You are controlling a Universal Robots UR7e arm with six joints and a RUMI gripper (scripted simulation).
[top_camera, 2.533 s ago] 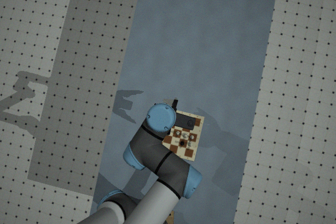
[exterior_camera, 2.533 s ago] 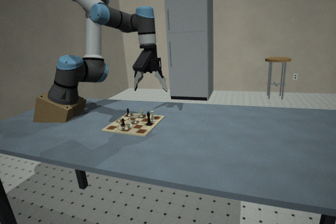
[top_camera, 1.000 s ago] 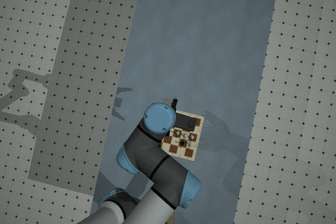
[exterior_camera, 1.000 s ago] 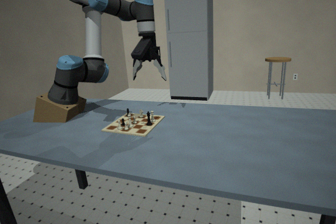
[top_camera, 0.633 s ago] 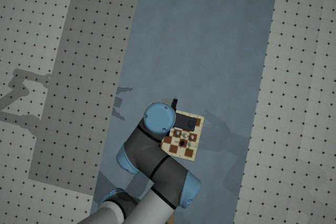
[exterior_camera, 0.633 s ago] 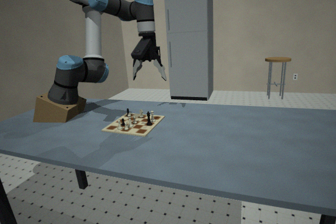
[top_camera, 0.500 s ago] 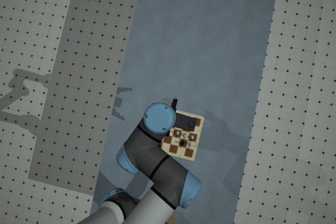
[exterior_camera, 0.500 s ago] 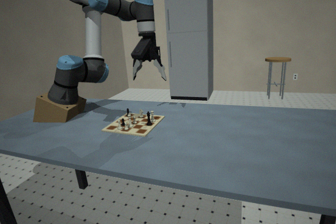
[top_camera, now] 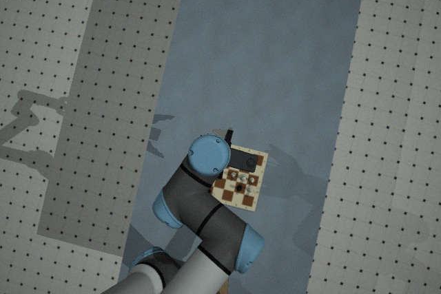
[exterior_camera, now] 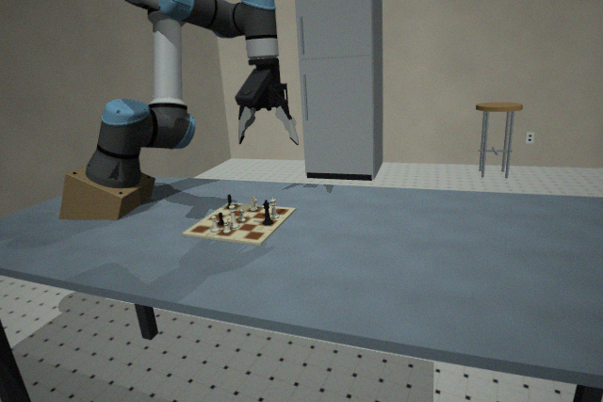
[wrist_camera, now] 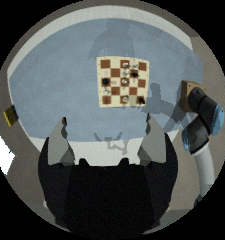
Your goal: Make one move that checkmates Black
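Observation:
The board lies flat on the table. My gripper is open and empty, high above the table, beyond one board edge in the wrist view. A tall black piece stands near a white piece. A tall white piece stands among small white pieces and a small black piece. Another white piece and a black piece stand along one edge. The pieces look upright; square labels are unreadable. The arm hides part of the board in the top view.
The arm's wooden base block stands on the blue table beside the board. A fridge and a stool stand beyond the table. The arm's shadow falls across the table.

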